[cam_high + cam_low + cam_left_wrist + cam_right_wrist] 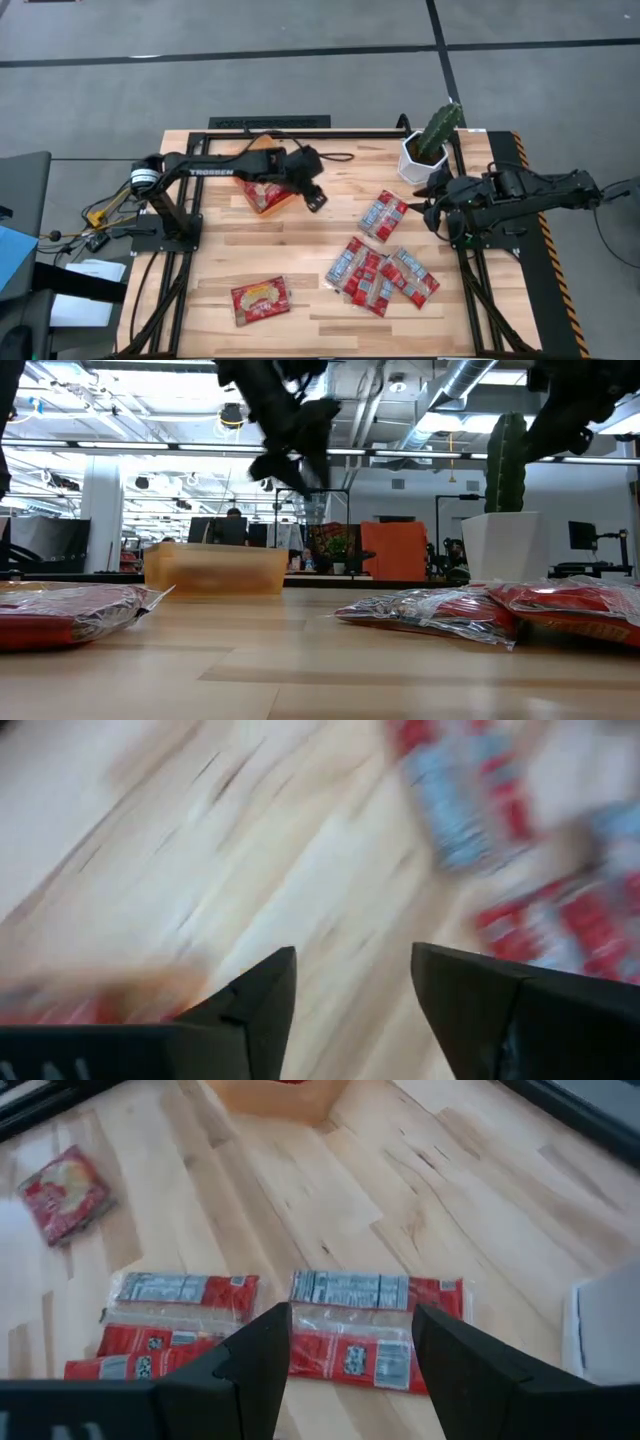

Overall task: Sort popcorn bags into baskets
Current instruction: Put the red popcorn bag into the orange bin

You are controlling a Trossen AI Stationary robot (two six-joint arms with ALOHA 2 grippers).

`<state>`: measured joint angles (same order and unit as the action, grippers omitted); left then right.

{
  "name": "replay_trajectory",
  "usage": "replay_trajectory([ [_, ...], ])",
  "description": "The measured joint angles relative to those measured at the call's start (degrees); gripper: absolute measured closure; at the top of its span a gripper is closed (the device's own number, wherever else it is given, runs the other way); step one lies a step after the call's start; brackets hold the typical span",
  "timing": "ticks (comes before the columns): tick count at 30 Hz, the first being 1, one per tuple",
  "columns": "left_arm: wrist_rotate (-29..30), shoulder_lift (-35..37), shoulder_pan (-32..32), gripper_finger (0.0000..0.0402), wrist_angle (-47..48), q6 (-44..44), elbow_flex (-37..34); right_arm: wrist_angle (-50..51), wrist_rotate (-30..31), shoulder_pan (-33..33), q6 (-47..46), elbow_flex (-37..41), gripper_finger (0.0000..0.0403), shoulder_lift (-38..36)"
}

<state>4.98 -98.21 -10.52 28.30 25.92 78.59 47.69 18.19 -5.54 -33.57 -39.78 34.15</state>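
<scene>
Pale wooden planks are filling the counter (300, 265), and nearest the front edge one red popcorn bag with a yellow picture (260, 299) is lying alone on the left. Just beyond it to the right, a cluster of popcorn bags with silver-grey panels (378, 275) is sitting overlapped, so I can't count them cleanly. One more grey-panelled bag (384, 216) is lying apart, a little farther back. Over that bag the right hand (350, 1342) is hanging with its fingers about half open and nothing between them, its arm reaching in high from the right edge. Farther back on the left, the left arm is stretching across the counter, its left hand (316, 195) hovering just beside the orange basket (268, 195). The left wrist view is smeared with blur, but the fingers are showing a clear gap and holding nothing. The arm is covering much of the basket; a red bag is peeking out inside. At the far right corner a white pot with a cactus (428, 148) is standing upright.
</scene>
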Motion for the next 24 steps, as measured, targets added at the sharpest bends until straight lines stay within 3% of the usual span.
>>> replay_trajectory([
  [9,-5.2,-11.6,-0.5,0.0192,-16.5,9.9,0.3,7.2,4.8,1.4,-30.4,7.9,0.0168,0.8],
  [16,-11.5,-20.7,-1.3,0.0192,-23.9,12.8,5.8,2.5,5.2,0.5,-43.2,15.4,0.0168,0.7],
  [24,-14.1,-28.9,-1.3,0.0192,-22.0,13.8,13.0,-4.8,5.8,0.0,-52.4,21.3,0.0168,2.2],
])
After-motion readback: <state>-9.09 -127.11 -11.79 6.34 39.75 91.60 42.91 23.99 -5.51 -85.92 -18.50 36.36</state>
